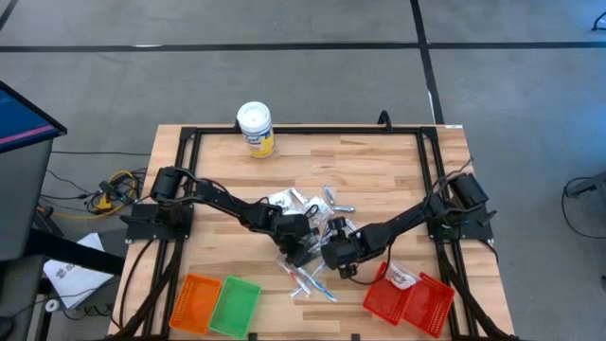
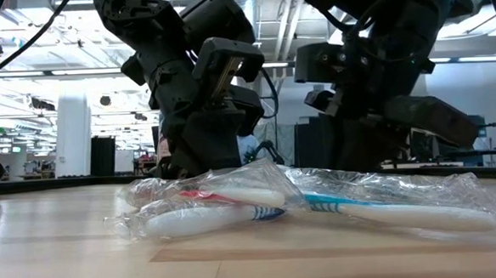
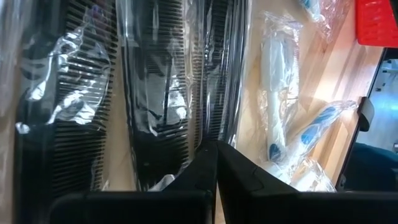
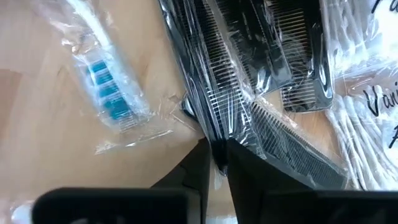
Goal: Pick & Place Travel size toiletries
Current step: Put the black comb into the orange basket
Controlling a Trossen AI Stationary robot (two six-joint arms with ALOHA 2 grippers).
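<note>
Toiletries: pile of wrapped combs (image 4: pixel 249 68), toothbrushes (image 2: pixel 235 209) and sachets (image 1: pixel 281 200) mid-table, nearer the front edge.
Right gripper (image 4: pixel 216 163): fingers closing on a wrapped black comb (image 4: pixel 211 118) in the pile.
Left gripper (image 3: pixel 216 180): fingers together, over wrapped combs, holding nothing.
Red basket (image 1: pixel 409 299): front right corner, one white packet inside.

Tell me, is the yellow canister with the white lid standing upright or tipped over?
Upright. In the high view the yellow canister shows its round white lid facing straight up, near the table's far edge, apart from the pile.
</note>
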